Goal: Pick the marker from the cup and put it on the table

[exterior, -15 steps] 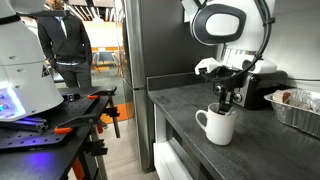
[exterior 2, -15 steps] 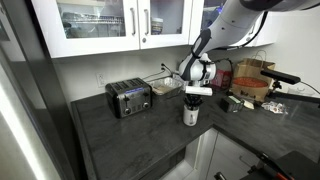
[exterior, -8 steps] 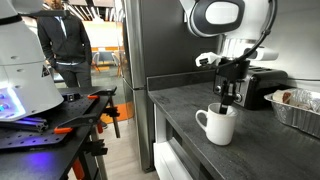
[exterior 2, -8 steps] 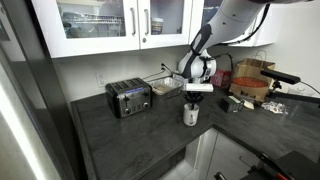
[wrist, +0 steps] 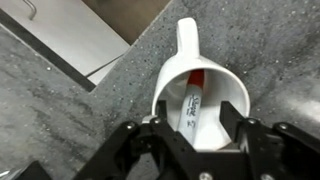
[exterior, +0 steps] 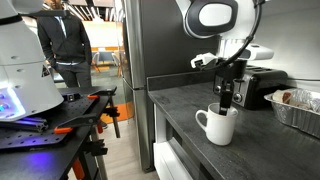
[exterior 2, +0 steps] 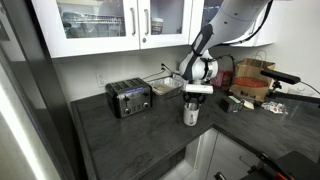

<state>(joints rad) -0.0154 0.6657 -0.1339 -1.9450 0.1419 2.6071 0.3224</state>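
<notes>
The white cup (wrist: 236,92) stands on the dark grey table (wrist: 60,110), its handle pointing away in the wrist view. Inside it leans the marker (wrist: 192,98), a pale body with a red tip. My gripper (wrist: 198,112) hangs straight over the cup's mouth, open. One finger (wrist: 160,122) stands on each side of the marker, clear of it. In both exterior views the gripper (exterior: 226,100) (exterior 2: 192,98) reaches down to the rim of the cup (exterior: 216,126) (exterior 2: 190,114), and the marker is hidden there.
A toaster (exterior 2: 129,98) and a foil tray (exterior 2: 165,86) stand behind the cup; the tray (exterior: 300,108) lies near the counter's end. The table's front edge (exterior: 175,125) drops off beside the cup. A black workbench (exterior: 50,125) and a person (exterior: 62,40) are beyond it.
The gripper head has risen a little over the cup and turned slightly. The cup has not moved.
</notes>
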